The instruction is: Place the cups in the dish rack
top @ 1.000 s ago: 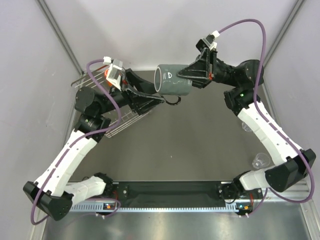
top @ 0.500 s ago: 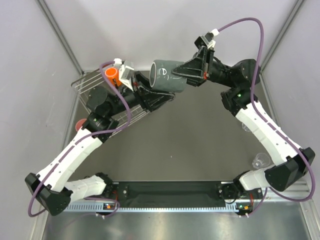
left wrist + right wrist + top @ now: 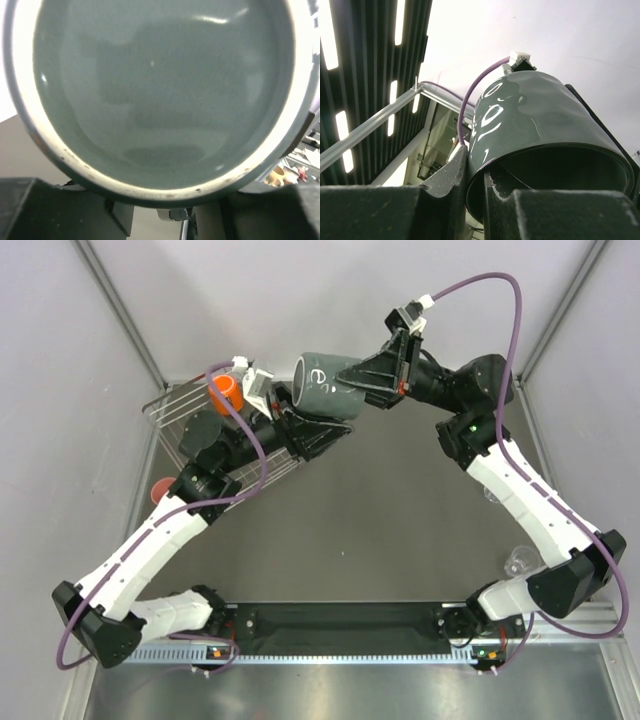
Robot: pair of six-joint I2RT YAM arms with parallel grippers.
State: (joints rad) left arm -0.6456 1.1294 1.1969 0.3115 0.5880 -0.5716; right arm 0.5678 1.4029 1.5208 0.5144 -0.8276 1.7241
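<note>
A dark grey cup (image 3: pixel 322 388) hangs on its side in the air just right of the dish rack (image 3: pixel 172 408). My right gripper (image 3: pixel 354 386) is shut on its rim, one finger inside and one outside (image 3: pixel 451 175). My left gripper (image 3: pixel 322 430) reaches under the cup from the rack side. In the left wrist view the cup's base (image 3: pixel 160 90) fills the frame above both fingers (image 3: pixel 60 210), and a small grey tab (image 3: pixel 175 214) shows between them. Their tips are hidden. An orange mug (image 3: pixel 224 392) sits in the rack. A clear tumbler (image 3: pixel 518 560) stands at the right.
A small red cup (image 3: pixel 158 488) lies left of the rack by the side wall. Another faint clear tumbler (image 3: pixel 490 495) stands beside the right forearm. Purple cables loop over both arms. Grey walls close in at the back and both sides.
The right arm has carried the grey cup left and a little back, toward the rack. The left jaws have narrowed beneath it. The orange mug has come into sight from behind the left wrist.
</note>
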